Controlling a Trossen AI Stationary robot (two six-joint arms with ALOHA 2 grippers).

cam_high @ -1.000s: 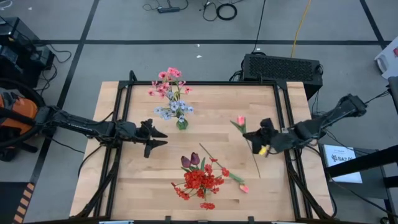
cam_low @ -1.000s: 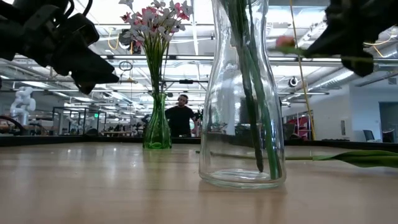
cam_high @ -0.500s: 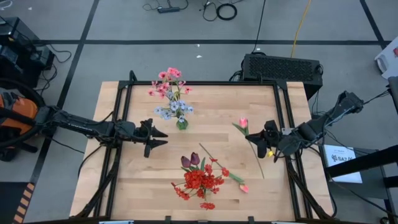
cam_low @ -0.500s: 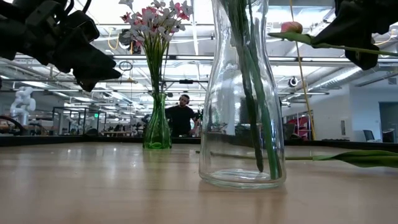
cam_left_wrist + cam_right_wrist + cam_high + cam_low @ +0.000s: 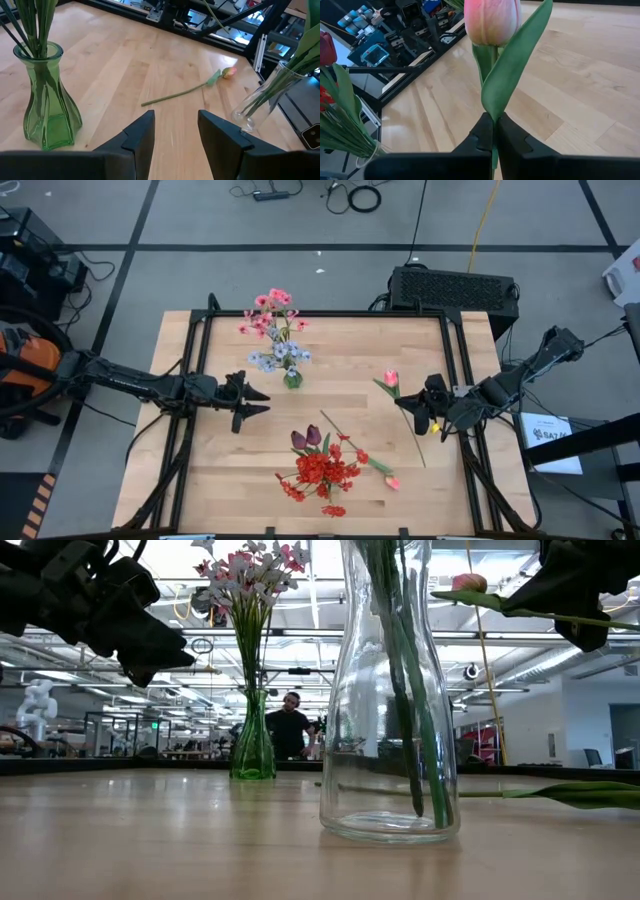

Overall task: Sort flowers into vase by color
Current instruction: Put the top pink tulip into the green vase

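Observation:
My right gripper (image 5: 414, 408) is shut on a pink tulip (image 5: 391, 378) above the table's right side; its bud shows high in the low view (image 5: 466, 583). My left gripper (image 5: 256, 402) hovers open at the table's left middle, touching nothing. A green vase (image 5: 292, 378) stands at the far middle and holds pink blossoms and pale blue sprigs. A clear vase (image 5: 390, 740) near the front edge holds red clusters and maroon tulips (image 5: 318, 465). A pink-budded flower (image 5: 372, 463) lies flat on the table beside it. My right gripper pinches the tulip's green stem (image 5: 493, 122) between its two fingers, just below the long leaf (image 5: 515, 65). The fingers come roughly level from the table's right. The tulip is lifted clear, nearly level, with its bud (image 5: 492, 20) ahead of the fingertips and its stem end (image 5: 424, 463) trailing toward the near edge.
Black frame rails run along the table's left and right sides (image 5: 462, 380). Bare wood lies between the two vases and in front of my left gripper (image 5: 175, 131). A person (image 5: 291, 725) stands far off in the room behind the table.
My right gripper has risen and drawn slightly toward the table's right edge, staying shut on the tulip. The tulip has gone up with it, its bud now higher in the low view. For the last half second nothing has moved.

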